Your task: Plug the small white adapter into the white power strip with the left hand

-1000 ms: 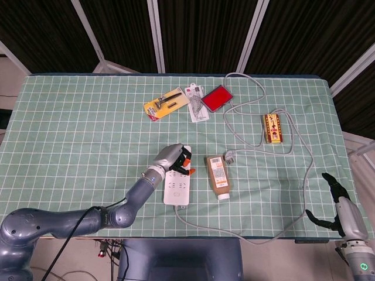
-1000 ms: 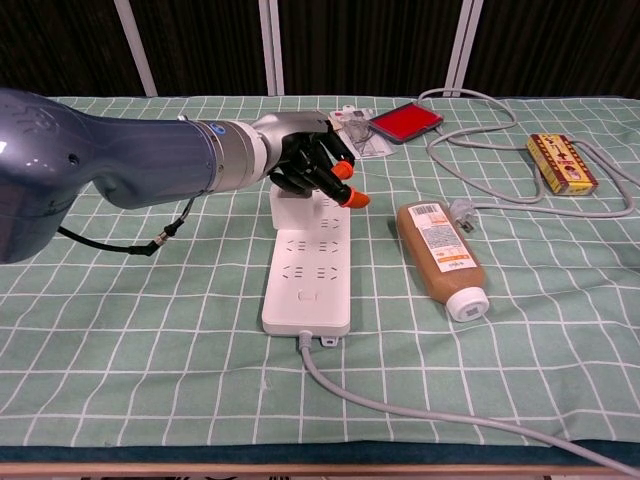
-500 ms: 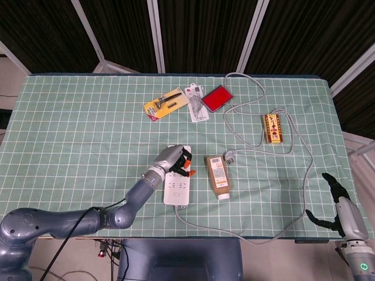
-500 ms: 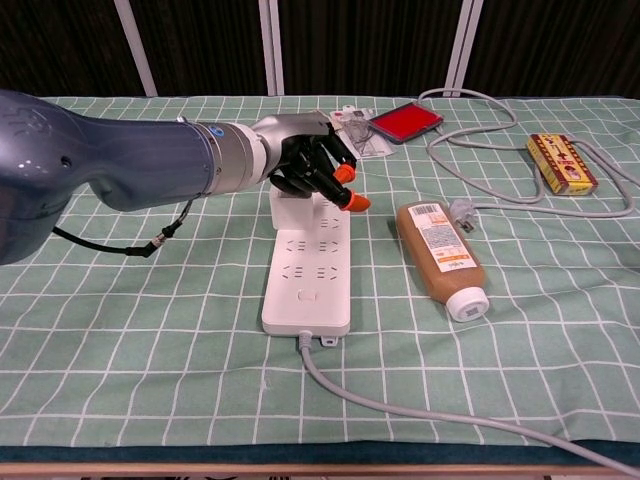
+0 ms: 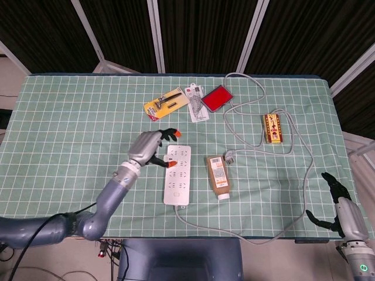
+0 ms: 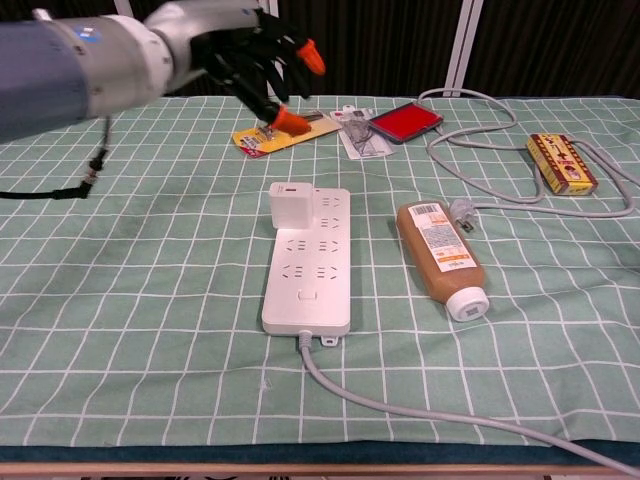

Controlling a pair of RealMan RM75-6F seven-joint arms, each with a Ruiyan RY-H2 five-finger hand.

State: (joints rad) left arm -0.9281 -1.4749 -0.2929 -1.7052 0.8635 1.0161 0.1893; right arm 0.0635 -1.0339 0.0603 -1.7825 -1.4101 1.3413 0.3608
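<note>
The white power strip (image 5: 177, 178) (image 6: 310, 265) lies lengthwise near the table's front edge. The small white adapter (image 5: 172, 153) (image 6: 290, 205) stands upright in the strip's far left corner. My left hand (image 5: 149, 146) (image 6: 240, 50) hovers above and to the left of the adapter, apart from it. Its orange-tipped fingers are spread and it holds nothing. My right hand (image 5: 338, 202) hangs over the table's front right corner, fingers apart and empty; the chest view does not show it.
A brown bottle (image 5: 218, 175) (image 6: 440, 255) lies right of the strip, with a grey plug (image 6: 462, 215) beside it. Further back lie a razor pack (image 5: 166, 103) (image 6: 270, 135), a red case (image 5: 215, 98) (image 6: 405, 120) and a yellow box (image 5: 273, 127) (image 6: 562, 163). A grey cable (image 6: 400, 410) runs from the strip's near end.
My left hand has let go of the adapter and lifted up and to the left. The adapter stays standing in the strip. The right hand has not moved.
</note>
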